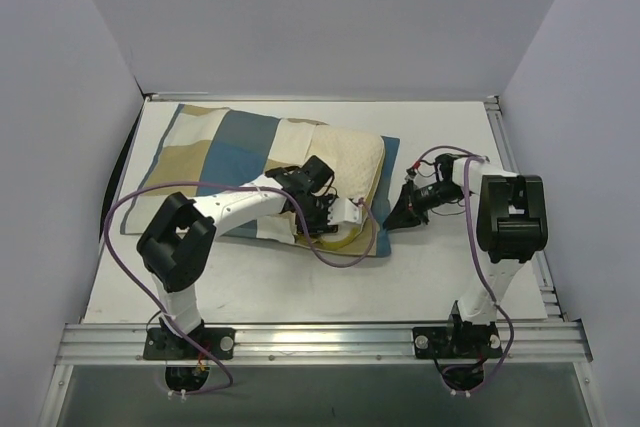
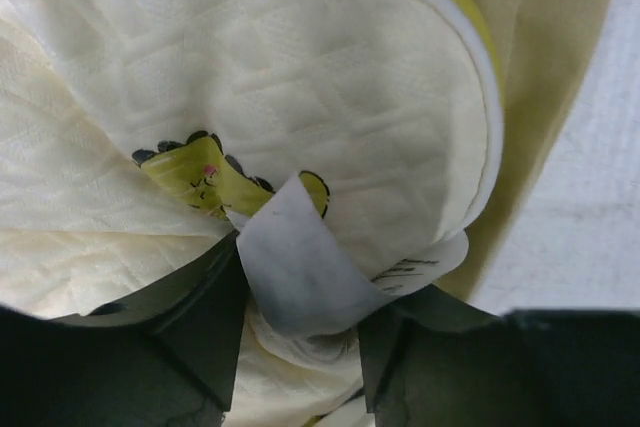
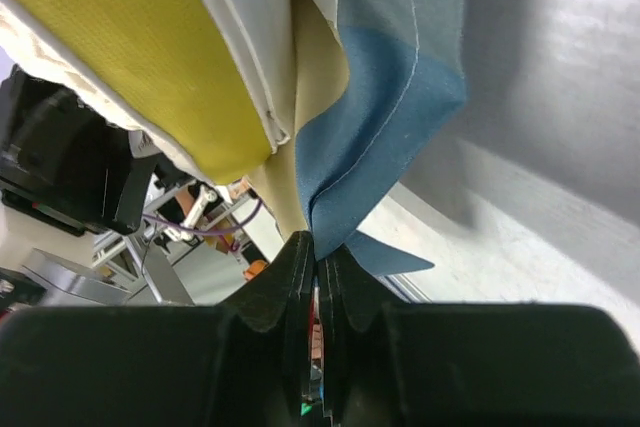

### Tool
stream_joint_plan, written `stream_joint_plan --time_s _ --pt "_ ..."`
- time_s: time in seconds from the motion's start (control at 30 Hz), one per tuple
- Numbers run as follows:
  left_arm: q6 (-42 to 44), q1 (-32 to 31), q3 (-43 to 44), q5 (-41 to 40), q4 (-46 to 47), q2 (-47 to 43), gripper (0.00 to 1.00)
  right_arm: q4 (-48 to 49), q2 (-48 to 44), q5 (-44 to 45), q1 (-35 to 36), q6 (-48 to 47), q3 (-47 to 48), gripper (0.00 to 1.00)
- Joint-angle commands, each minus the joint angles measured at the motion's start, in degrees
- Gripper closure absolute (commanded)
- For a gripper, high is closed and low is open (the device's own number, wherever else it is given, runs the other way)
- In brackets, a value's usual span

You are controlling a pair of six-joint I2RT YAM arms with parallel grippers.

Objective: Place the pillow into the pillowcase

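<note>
- At centre frame, pillow (image 1: 345, 159) overlaps the checked pillowcase (image 1: 215, 147).
- Left gripper (image 2: 300, 322) has its fingers parted around the pillow's white tag (image 2: 300, 272).
- Right gripper (image 3: 318, 262) pinches the pillowcase's blue edge between closed fingers.

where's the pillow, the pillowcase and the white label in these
pillow (image 1: 335, 159) top external view, bare cream quilted face
pillowcase (image 1: 232, 147) top external view, blue check block
white label (image 2: 295, 265) left wrist view, middle of the curled tag

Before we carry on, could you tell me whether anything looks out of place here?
The pillow is only partly inside the pillowcase. Its right end bulges out, bunched, with its white label curled between the spread fingers of the left gripper.
</note>
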Motion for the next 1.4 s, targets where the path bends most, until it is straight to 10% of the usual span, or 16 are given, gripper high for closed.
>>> stream_joint_plan --time_s 0.0,0.1,0.33,0.87,1.0,1.1,1.2,1.37 --pt "-3.29 2.34 1.31 4.83 -15.29 -1.4 0.47 -6.02 -1.92 1.69 -1.81 -3.17 1.75 0.95" --pt "-7.24 4.8 7.27 15.02 -16.26 -4.74 0.27 -6.64 -1.57 4.5 -3.56 -4.75 2.88 0.86" --pt "-18.83 10.69 27.03 23.83 -16.18 -0.02 0.21 -8.84 0.97 6.97 -7.7 -3.35 14.12 0.44" --pt "-35.38 13.69 52.57 6.45 -7.39 24.6 0.03 6.54 20.91 23.75 2.75 13.96 32.76 0.37" --pt "-35.2 11.4 50.81 3.72 -5.72 25.04 0.02 7.42 25.41 22.54 4.25 15.81 33.92 0.51" --pt "-34.5 8.51 50.19 -2.58 -3.26 26.7 0.03 8.47 26.03 19.72 4.08 16.69 31.91 1.0" --pt "-32.74 6.22 52.3 -9.88 -2.82 31.08 0.03 10.84 22.08 17.08 3.46 16.43 28.21 1.0" --pt "-30.81 7.79 49.69 -18.17 -4.13 34.97 0.65 12.08 13.03 15.67 -2.05 15.02 19.43 1.0"
